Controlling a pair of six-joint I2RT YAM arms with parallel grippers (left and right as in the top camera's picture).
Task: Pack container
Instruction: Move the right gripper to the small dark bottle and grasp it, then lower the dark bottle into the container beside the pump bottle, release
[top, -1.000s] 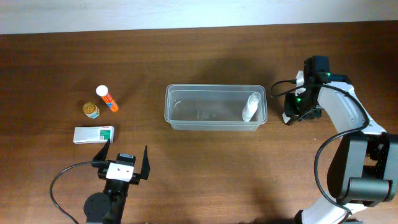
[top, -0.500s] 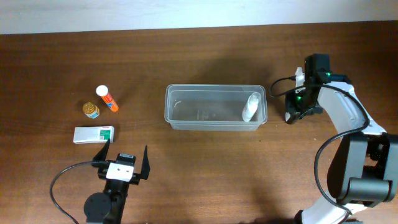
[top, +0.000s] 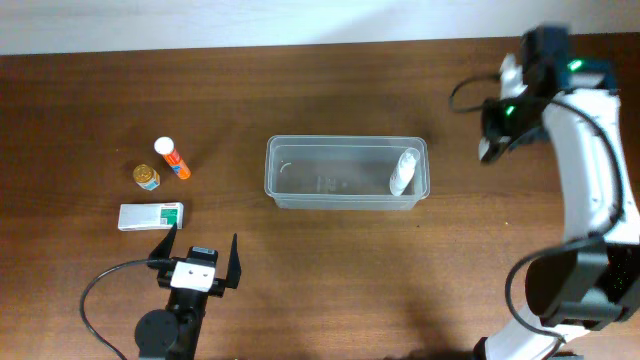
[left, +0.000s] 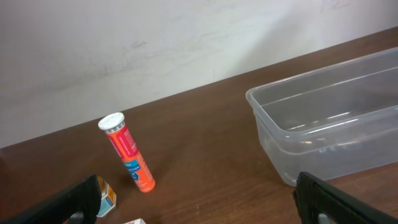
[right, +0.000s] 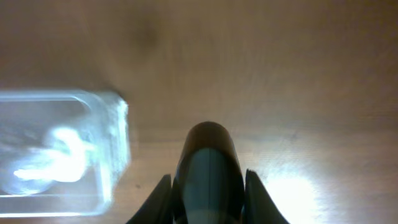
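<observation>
The container (top: 346, 141) is a clear rectangular tub at the table's middle, with a small white bottle (top: 404, 172) lying at its right end. Right of and above the tub, my right gripper (top: 491, 143) is shut on a dark, round-ended bottle (right: 208, 168); the right wrist view shows its fingers pressed on both sides, with the container (right: 115, 134) at the left. My left gripper (top: 200, 262) stands open and empty near the front edge. In the left wrist view its fingers (left: 68, 202) frame an orange tube (left: 127, 152) and the container (left: 329, 118).
At the left lie an orange tube with a white cap (top: 172, 158), a small yellow jar (top: 147, 177) and a white-and-green box (top: 150, 216). The right arm's cable (top: 470, 90) loops by the gripper. A pale wall borders the table's far edge.
My right gripper closed on the dark bottle beside the tub's right end, then rose and swung toward the far right. The left arm has not moved.
</observation>
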